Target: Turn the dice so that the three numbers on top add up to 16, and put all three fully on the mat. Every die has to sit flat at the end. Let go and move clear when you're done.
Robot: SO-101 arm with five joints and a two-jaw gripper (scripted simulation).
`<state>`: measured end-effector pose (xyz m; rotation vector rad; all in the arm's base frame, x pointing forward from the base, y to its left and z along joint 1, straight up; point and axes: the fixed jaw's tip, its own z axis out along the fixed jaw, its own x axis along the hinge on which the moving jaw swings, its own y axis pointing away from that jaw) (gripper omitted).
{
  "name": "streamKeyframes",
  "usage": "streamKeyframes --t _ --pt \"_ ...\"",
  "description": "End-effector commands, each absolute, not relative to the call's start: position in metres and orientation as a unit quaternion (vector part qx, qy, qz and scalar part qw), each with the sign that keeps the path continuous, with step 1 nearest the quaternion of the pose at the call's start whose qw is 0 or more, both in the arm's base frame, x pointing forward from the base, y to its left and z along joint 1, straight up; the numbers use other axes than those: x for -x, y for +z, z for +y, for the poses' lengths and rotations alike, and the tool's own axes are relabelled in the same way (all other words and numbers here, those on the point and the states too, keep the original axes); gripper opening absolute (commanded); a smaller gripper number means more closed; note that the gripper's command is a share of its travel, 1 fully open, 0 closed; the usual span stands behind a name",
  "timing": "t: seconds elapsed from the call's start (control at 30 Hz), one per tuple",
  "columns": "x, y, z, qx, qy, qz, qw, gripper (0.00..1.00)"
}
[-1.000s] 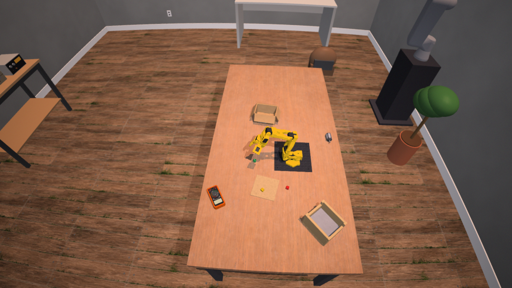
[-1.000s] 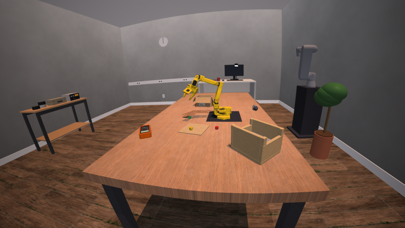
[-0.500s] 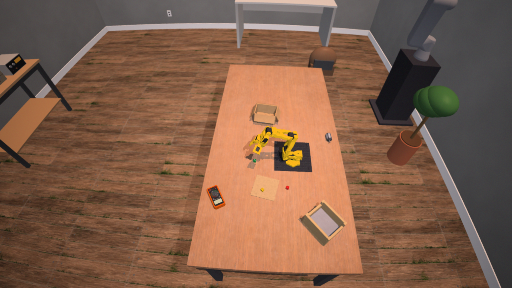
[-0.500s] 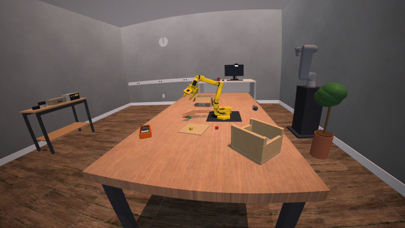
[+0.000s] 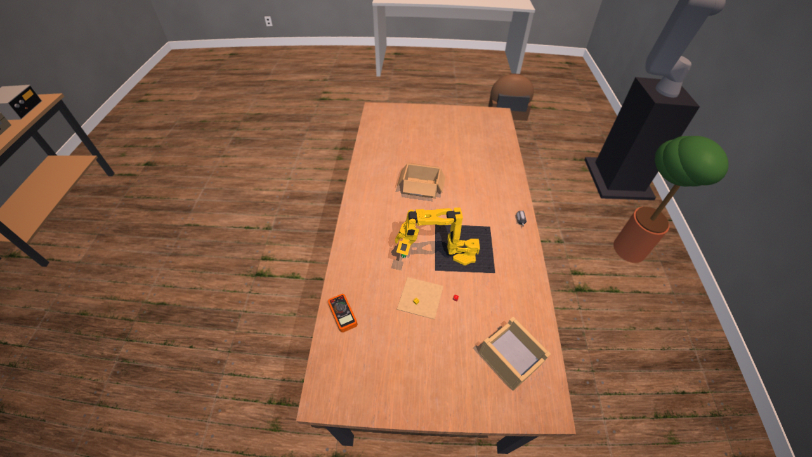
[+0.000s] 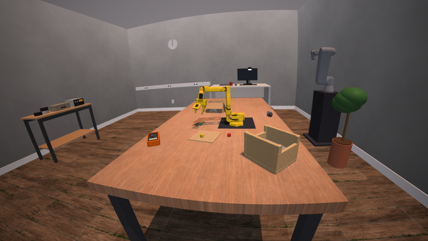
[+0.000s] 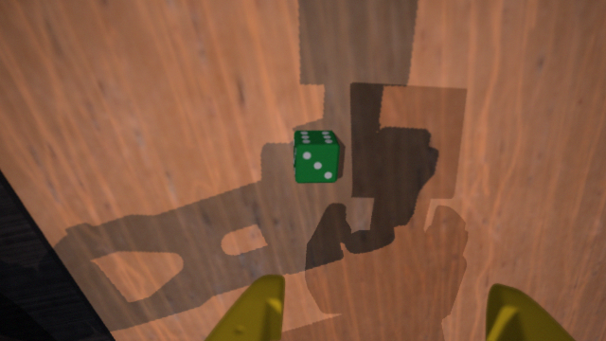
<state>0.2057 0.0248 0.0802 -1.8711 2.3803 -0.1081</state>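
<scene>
Across the wooden table [image 5: 443, 386] [image 6: 194, 167] [image 7: 189, 71], one yellow arm [image 5: 434, 217] [image 6: 214, 89] reaches toward 9 o'clock, top view. The tan mat [image 5: 424, 287] [image 6: 211, 137] lies at about 5 o'clock from the green die [image 5: 403, 255] [image 6: 200, 124] [image 7: 316, 163]. Gripper [image 5: 399, 243] [image 6: 199, 112] [image 7: 385, 284] up in the air, fingers parted, nothing between them. Wrist view: green die at 11 o'clock from the fingertips, apart, on bare wood. A cube, so no long axis; the six-pip side faces 12 o'clock. Three pips look uppermost; if so, it needs turning, as 16 is out of reach with a three. Likely next: shift toward 11 and descend.

Count: one arm, one tan mat, three dice. Yellow die [image 5: 416, 301] [image 6: 201, 135] on the mat; red die [image 5: 455, 298] [image 6: 228, 135] off it, at 3 o'clock; green off too.

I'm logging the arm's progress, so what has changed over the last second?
The gripper has come down and tips more steeply toward the table. Nothing was taken hold of or let go. The green die, yellow die and red die stayed put.
</scene>
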Motion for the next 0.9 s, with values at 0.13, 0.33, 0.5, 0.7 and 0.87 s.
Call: streamKeyframes --t 0.13,0.33,0.5,0.7,0.87 --pt "-0.197 0.051 0.022 0.618 0.008 0.786 -0.013 0.25" --pt "-0.196 0.049 0.022 0.618 0.011 0.786 -0.017 0.25" --pt "-0.198 0.046 0.019 0.617 0.007 0.787 -0.01 0.25" --pt "-0.198 0.046 0.019 0.617 0.007 0.787 -0.01 0.25" --pt "-0.198 0.046 0.019 0.617 0.007 0.787 -0.01 0.25"
